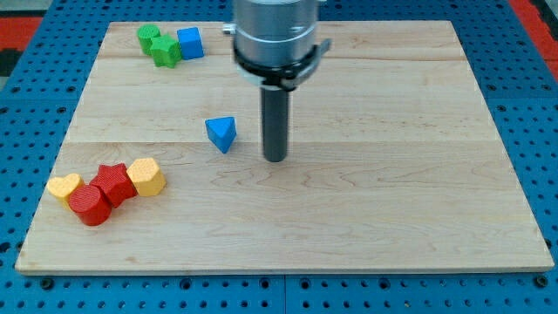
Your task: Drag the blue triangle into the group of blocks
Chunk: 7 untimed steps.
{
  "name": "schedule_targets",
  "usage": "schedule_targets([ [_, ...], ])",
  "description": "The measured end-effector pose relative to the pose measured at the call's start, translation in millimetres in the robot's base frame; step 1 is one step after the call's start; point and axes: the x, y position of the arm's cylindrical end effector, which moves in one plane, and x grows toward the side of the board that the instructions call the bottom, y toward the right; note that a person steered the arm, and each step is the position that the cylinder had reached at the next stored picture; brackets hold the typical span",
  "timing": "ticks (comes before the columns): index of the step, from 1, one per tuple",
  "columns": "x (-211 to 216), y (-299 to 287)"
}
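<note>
Down to the view's lower left of my tip (pixel 275 159) sits the yellow-and-red cluster (pixel 106 189); the blue triangle (pixel 221 133) is just to my tip's left, not touching yet. So I'd say it's still the approach step; there's no pincer here to open or clench, just a bare rod; next I'd probably swing to the triangle's upper right and shove it down-left.

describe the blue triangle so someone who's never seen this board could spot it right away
On the wooden board, look near the middle, just to the view's left of my tip, apart from it. The blue triangle sits alone there. The only other blue piece, the blue cube, touches the green blocks at the view's top left.
</note>
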Motion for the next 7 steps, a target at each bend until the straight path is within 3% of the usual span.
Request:
schedule_targets([
  [1, -7, -48],
  [3, -71, -97],
  [6, -145, -98],
  [7, -129, -62],
])
